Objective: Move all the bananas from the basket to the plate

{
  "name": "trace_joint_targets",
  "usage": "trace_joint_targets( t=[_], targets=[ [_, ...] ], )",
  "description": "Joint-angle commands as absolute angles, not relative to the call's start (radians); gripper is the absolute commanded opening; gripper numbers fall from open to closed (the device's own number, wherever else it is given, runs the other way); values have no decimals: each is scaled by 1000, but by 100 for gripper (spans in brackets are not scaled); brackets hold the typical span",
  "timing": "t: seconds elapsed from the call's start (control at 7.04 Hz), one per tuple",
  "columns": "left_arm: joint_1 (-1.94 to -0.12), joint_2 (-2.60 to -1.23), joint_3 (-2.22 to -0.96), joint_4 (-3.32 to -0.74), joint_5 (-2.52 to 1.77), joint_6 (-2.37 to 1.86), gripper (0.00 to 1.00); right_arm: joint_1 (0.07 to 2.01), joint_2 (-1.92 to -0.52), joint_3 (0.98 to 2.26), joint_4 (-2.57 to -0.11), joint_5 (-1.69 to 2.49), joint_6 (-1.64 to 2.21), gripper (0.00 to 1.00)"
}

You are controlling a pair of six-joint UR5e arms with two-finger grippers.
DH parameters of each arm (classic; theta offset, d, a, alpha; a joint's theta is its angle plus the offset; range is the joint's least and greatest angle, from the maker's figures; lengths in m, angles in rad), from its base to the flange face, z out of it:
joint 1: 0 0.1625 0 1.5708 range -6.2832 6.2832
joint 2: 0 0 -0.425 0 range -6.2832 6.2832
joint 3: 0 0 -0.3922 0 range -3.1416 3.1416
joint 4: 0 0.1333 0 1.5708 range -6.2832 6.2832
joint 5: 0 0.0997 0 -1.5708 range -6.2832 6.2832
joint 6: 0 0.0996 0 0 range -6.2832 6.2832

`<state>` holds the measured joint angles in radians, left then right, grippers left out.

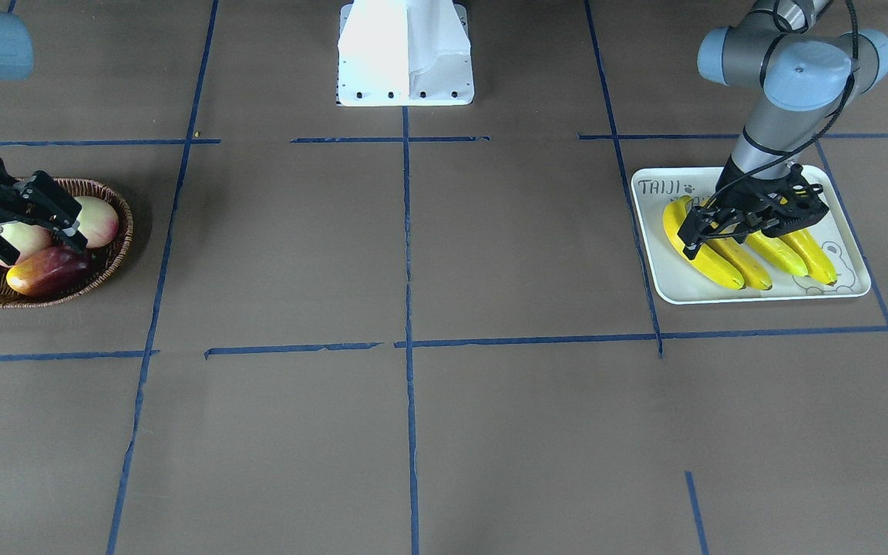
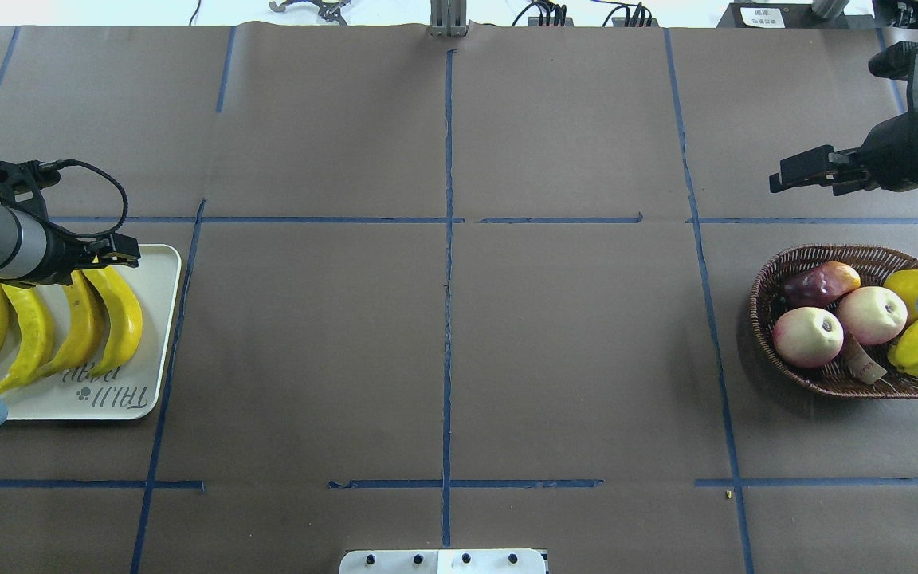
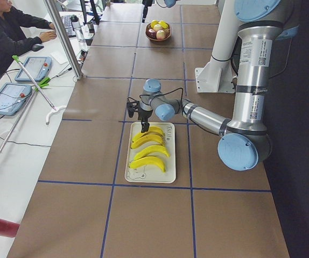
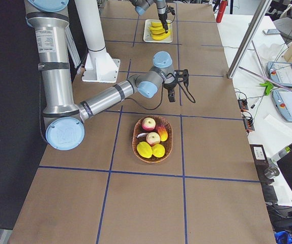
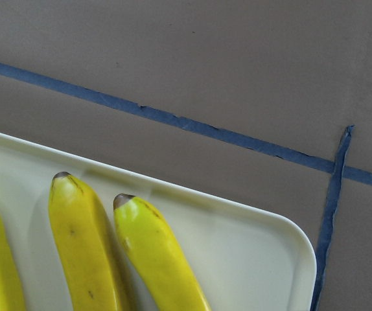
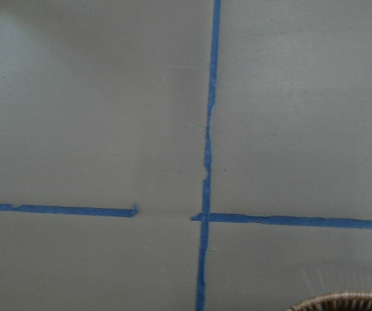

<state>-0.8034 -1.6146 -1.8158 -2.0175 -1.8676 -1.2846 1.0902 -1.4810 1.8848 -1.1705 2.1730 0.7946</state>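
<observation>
The left gripper (image 1: pixel 692 240) hangs over the far end of the flat off-white rectangular plate (image 2: pixel 159 319), just above the four long, curved yellow bananas (image 2: pixel 123 323). It carries nothing. Its jaws are spread, and it does not touch the fruit. The bananas lie side by side on the plate, which sits by the left edge of the brown paper-covered table (image 2: pixel 459 359).

The right gripper (image 2: pixel 779 180) hangs in the air, its jaws parted and empty. It is beyond the shallow oval basket of brown wicker (image 2: pixel 786 263), on the side away from the robot. The basket stands by the table's right edge and holds two round pink-and-cream fruits (image 2: pixel 808 335), a dark red-purple mango (image 2: pixel 817 283) and yellow fruits (image 2: pixel 917 351).

The plate's rim area reads "TAIJI" (image 1: pixel 658 186) beside a paw print, and a bear's face outline (image 1: pixel 829 266) is at the opposite end. A small paper tag (image 2: pixel 865 367) lies in the basket; its writing is too small to read.
</observation>
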Motion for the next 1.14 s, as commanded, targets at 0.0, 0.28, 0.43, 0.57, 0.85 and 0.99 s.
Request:
trace_joint_targets(
  t=[0.0, 0.28, 0.43, 0.57, 0.85, 0.99],
  targets=[
    [-814, -1623, -1838, -2025, -1881, -1252, 99, 1228, -1470, 1778, -1329, 2181, 378, 100],
    [-976, -1624, -1835, -1920, -2044, -881, 99, 1348, -1463, 1634, -1344, 2262, 136, 100],
    [-1117, -1623, -1833, -1843, -2175, -715, 99, 1398, -1480, 1597, -1344, 2339, 82, 100],
    [-1252, -1623, -1812, -1769, -2294, -530, 99, 1454, -1540, 1585, -1344, 2397, 42, 100],
    [-1394, -1618, -1772, -1601, -2352, -180, 100, 1586, -1612, 1559, -1339, 2531, 46, 100],
    [-1440, -1615, -1713, -1545, -2353, -64, 100, 1621, -1629, 1552, -1339, 2507, 46, 100]
  ],
)
